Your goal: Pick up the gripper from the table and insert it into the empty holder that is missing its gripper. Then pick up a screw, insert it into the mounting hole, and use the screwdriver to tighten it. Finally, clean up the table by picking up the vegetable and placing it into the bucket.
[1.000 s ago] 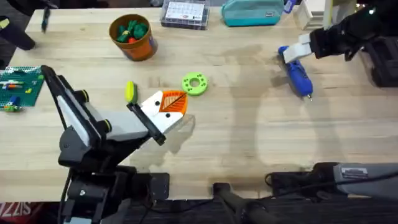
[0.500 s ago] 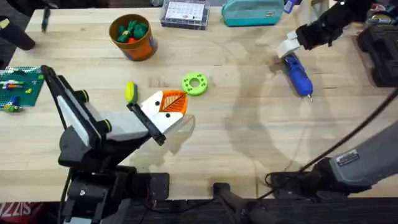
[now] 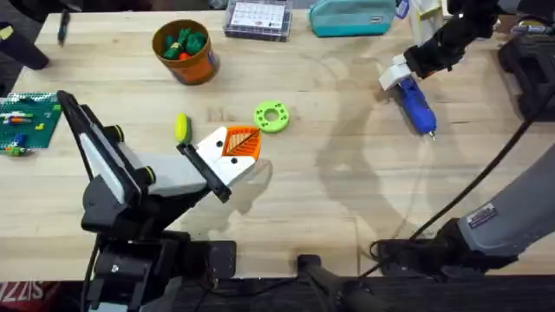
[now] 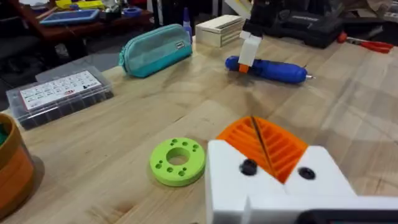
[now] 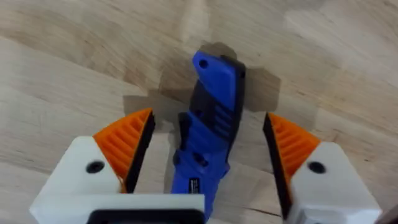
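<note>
White angular finger blocks tipped with orange ribbed wedge pads are seen on the right gripper, each block marked by a dark screw. The left gripper is built alike. The arms are made of black links, with yellow-ringed joints on the left.

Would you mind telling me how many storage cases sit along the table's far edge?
2: a clear plastic compartment box beside a teal zipped fabric pouch, right of it. Others may lie beyond the view.
</note>
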